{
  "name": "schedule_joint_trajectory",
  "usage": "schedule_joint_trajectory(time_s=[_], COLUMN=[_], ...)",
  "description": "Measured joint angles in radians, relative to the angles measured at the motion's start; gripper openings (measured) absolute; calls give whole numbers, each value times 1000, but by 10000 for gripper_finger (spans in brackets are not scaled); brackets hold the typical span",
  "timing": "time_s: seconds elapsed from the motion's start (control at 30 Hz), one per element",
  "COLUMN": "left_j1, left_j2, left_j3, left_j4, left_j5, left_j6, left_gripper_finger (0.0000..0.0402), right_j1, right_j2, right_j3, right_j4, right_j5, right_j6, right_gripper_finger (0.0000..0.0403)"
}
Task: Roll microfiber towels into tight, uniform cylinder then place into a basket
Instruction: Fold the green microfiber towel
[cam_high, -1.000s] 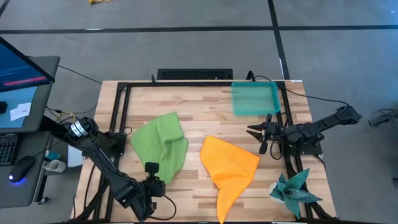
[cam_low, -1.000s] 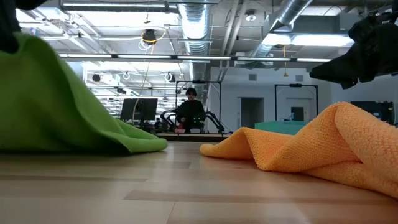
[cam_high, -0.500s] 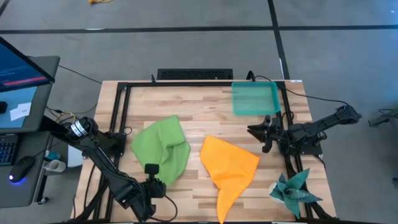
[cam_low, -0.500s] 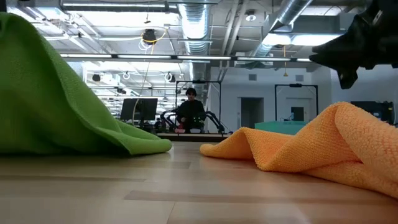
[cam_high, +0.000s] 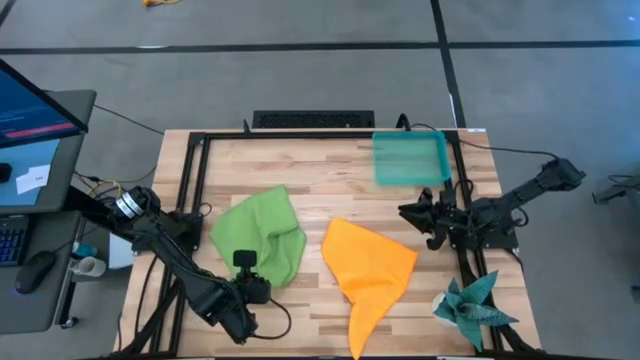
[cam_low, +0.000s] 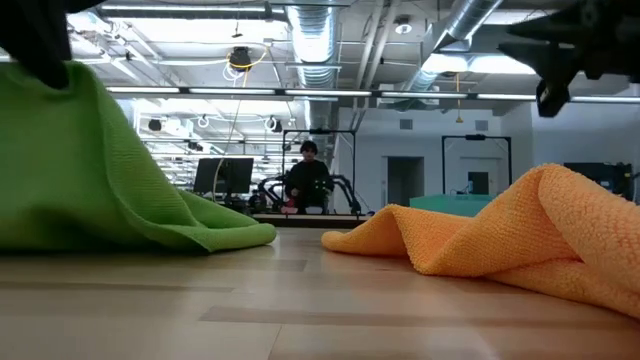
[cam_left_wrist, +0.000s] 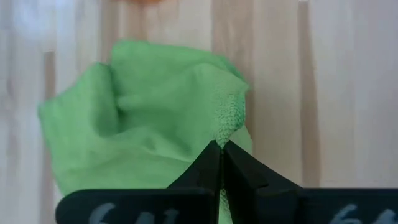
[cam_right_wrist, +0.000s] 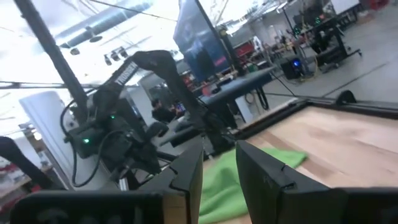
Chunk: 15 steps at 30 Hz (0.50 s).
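Note:
The lime green towel lies bunched on the table's left half, its far part resting on the wood; it also shows in the low view. My left gripper is shut on the towel's near edge. The orange towel lies crumpled at the middle, untouched. The teal basket stands at the far right. My right gripper hovers open between the basket and the orange towel, clear of both. My left gripper pinches a raised tip of the green towel's near edge between its two shut fingers, coming from above and pointing down. One layer or several, I cannot tell. That edge is lifted and the rest of the towel lies slack on the table.
A dark teal spiky potted plant stands at the near right corner. A black frame rail runs round the table. Bare wood shows between the two towels and along the far edge. A person sits at another robot station far behind.
My left gripper has gone a little toward the far edge with the green towel's near edge. My right gripper has risen above the orange towel.

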Motion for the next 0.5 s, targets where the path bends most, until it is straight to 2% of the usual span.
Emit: schedule_joint_trajectory(time_s=[0.17,0.3,0.5], left_j1=[-3,-7,-1], left_j2=[0,-1,-1], left_j3=[33,87,160], left_j4=[-3,-83,-222], left_j5=[-37,-92,-173], left_j6=[48,61,-34], left_gripper_finger=[2,2,2], right_j1=[25,42,58], right_j2=[147,277,445], right_j3=[90,178,274], right_j4=[13,13,-4], right_j5=[0,0,0], right_j6=[-40,-111,-257], right_gripper_finger=[120,120,120])
